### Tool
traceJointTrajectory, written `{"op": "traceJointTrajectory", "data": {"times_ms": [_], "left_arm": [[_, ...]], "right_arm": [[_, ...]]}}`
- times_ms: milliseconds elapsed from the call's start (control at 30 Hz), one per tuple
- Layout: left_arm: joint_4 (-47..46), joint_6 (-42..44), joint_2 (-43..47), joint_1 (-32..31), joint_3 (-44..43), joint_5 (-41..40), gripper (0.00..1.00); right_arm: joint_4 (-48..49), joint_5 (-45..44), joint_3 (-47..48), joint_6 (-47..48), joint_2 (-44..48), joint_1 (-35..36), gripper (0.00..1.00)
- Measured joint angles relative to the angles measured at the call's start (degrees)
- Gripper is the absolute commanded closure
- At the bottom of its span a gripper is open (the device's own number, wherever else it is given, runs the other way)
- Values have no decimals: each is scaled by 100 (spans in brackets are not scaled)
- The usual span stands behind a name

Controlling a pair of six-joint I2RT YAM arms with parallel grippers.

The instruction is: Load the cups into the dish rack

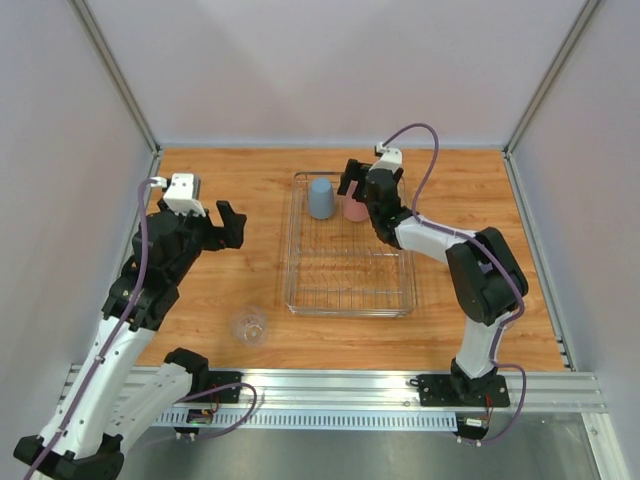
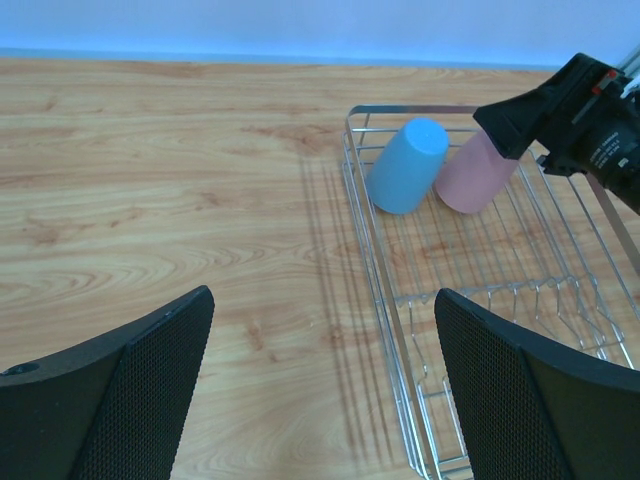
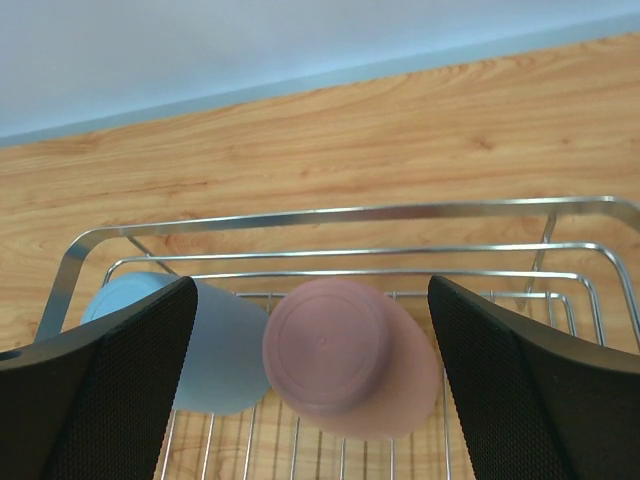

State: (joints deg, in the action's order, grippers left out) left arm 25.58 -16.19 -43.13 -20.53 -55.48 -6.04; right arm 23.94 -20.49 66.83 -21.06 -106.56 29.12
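Pink cup [image 3: 345, 360] beside blue cup [image 2: 407, 165], far end of rack [image 1: 298, 300]. Right claw [image 3: 310, 290] open above; left claw [image 2: 325, 300] open, empty. Likely next: withdraw, fetch clear cup [image 1: 250, 326] off near desk [image 1: 230, 190].

Right pincer [image 3: 312, 290] spread wide over two upturned cups at the far end of the dish rack [image 3: 350, 212].
Black mesh-textured fingers [image 3: 110, 390] fill both lower corners, neither touching a cup. Pink cup [image 3: 340, 355] sits base-up between them on the rack wires, slightly blurred. Blue cup [image 3: 225, 350] is just left of it, also base-up, with its left part hidden behind the left finger; the two cups' sides meet in this view. The rack's rounded silver rim and upper wires run across behind the cups. Beyond them are the wood-grain counter [image 3: 300, 150] and a pale wall [image 3: 200, 50] on top.
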Motion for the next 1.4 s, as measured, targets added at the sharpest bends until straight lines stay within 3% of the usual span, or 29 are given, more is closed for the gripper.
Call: {"op": "traceJointTrajectory", "data": {"times_ms": [400, 767, 933, 1167, 1400], "left_arm": [[9, -15, 142, 0, 76, 15, 0], [232, 28, 173, 0, 92, 59, 0], [1021, 157, -136, 0, -376, 205, 0], [2411, 101, -568, 0, -1075, 573, 8], [4089, -330, -763, -9, -1032, 990, 13]], "right_arm": [[-490, -66, 13, -811, 48, 192, 0], [-1049, -437, 439, -669, 184, 238, 0], [-2114, -551, 940, -455, 678, 55, 0], [-3464, -297, 1176, -323, 2192, -603, 0], [-4271, -26, 136, -450, 3794, -658, 0]]}}
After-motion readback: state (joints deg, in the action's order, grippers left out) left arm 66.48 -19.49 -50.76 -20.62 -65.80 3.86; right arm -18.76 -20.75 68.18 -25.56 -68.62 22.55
